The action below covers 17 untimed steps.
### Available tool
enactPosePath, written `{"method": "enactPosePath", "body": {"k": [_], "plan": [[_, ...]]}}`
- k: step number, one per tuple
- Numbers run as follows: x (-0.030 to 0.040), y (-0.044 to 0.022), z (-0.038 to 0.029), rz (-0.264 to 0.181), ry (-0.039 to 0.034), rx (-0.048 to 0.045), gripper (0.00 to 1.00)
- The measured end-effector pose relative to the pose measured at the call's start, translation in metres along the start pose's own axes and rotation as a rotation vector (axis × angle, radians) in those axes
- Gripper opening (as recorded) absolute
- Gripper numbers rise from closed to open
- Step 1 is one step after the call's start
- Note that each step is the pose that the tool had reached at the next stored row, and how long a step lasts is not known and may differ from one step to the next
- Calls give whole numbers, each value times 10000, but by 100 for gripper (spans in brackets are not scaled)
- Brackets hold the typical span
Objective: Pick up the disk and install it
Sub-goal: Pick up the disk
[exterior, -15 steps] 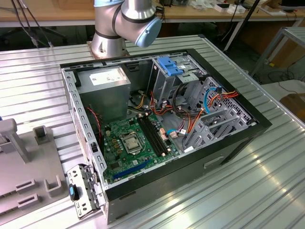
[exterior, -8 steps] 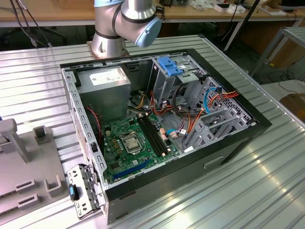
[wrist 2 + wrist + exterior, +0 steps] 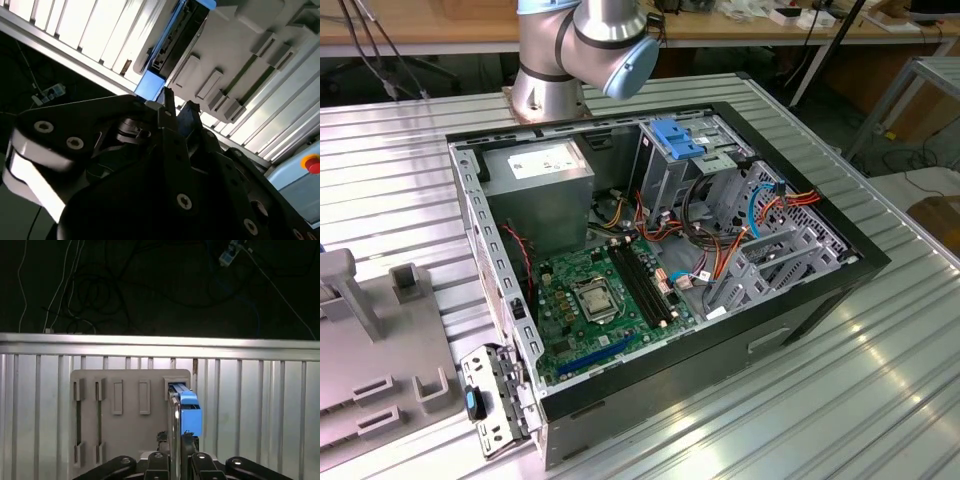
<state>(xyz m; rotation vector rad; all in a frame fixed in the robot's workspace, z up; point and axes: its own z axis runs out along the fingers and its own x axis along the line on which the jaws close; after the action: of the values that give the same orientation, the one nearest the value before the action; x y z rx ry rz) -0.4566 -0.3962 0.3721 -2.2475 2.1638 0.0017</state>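
Observation:
The disk, a dark drive in a bright blue carrier, stands on edge in a slot of a grey holder plate on the ribbed metal table. In the second wrist view the disk runs away from the camera, its blue end nearest. My gripper is right at the near end of the disk, and the gripper overlaps the blue carrier end. The disk still sits in its slot. The open computer case lies on the table in the exterior view.
Inside the case are a motherboard, a power supply, orange and blue cables and a paler blue bracket. A silver plate with a blue tab leans at the case's near corner. A grey fixture lies at the exterior view's left.

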Motion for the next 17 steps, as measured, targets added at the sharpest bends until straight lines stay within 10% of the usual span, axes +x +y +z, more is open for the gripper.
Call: {"method": "enactPosePath", "body": {"k": [7, 17], "plan": [[0, 1, 39, -872, -11, 82, 45], [1, 12, 177, -1003, -17, 87, 45]]}}
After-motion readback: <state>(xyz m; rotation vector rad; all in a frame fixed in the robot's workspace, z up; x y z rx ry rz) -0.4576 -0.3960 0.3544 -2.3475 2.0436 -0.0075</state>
